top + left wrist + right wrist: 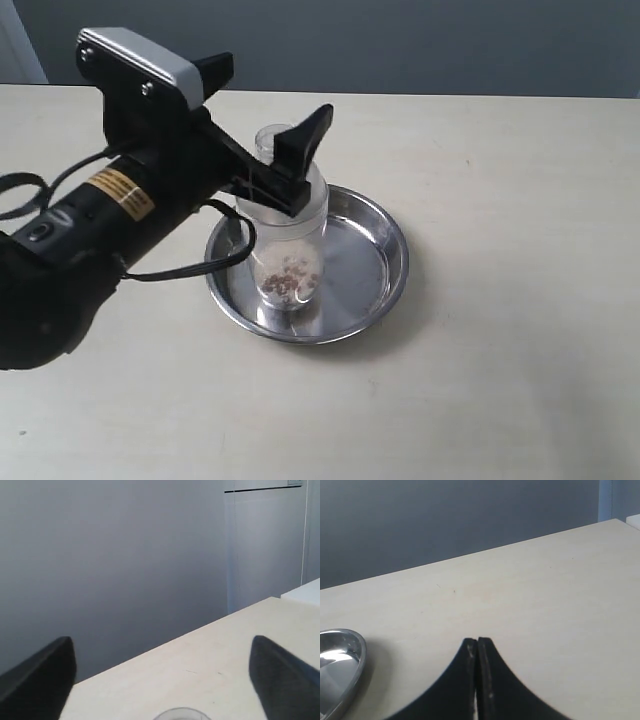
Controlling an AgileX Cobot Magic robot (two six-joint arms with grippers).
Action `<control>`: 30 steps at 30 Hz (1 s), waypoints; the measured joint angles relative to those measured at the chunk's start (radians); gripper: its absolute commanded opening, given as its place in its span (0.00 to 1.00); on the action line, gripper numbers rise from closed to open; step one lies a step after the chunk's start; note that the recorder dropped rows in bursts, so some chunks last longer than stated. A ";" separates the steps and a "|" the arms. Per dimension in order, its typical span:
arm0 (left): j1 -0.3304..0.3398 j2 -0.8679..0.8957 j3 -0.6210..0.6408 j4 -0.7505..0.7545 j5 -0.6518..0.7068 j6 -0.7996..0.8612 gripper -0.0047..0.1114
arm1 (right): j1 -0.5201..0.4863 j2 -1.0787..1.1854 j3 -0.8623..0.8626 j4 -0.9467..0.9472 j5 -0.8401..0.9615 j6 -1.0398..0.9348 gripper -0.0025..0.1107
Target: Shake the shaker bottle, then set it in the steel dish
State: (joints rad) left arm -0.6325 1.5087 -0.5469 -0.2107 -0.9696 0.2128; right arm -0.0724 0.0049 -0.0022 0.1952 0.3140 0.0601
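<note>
The shaker bottle [290, 235] stands upright in the steel dish [392, 238], with brown and white grains at its bottom. My left gripper [272, 95] reaches in from the left, in front of and above the bottle, its black fingers [305, 140] spread wide, open. In the left wrist view only the rim of the bottle's cap [181, 714] shows, low between the wide-apart fingers of the left gripper [161, 640]. The right gripper [477, 641] is shut on nothing above the table, with the dish's rim [355, 660] off to one side. It is out of the exterior view.
The pale table [520, 330] stretches around the dish. A dark wall [400, 40] lies behind its far edge. The left arm's black body and cables [70, 250] cover the table's left part.
</note>
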 measured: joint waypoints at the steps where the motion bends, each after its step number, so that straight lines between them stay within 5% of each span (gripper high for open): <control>1: 0.000 -0.053 0.000 -0.002 0.056 0.015 0.39 | 0.000 0.000 0.000 0.000 0.000 0.000 0.02; 4: 0.000 -0.179 0.000 0.001 0.198 0.031 0.04 | 0.000 0.000 0.000 0.000 0.000 0.000 0.02; 9: 0.000 -0.305 0.000 -0.131 0.374 0.164 0.04 | 0.000 0.000 0.000 0.000 0.000 0.000 0.02; 16: 0.000 -0.440 0.000 -0.617 0.486 0.305 0.04 | 0.000 0.000 0.000 0.000 0.000 0.000 0.02; 30: 0.000 -0.647 0.006 -0.753 0.470 0.722 0.04 | 0.000 0.000 0.000 0.000 0.000 0.000 0.02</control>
State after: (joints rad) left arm -0.6325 0.8622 -0.5409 -0.9641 -0.4993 0.9349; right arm -0.0724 0.0049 -0.0022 0.1952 0.3140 0.0601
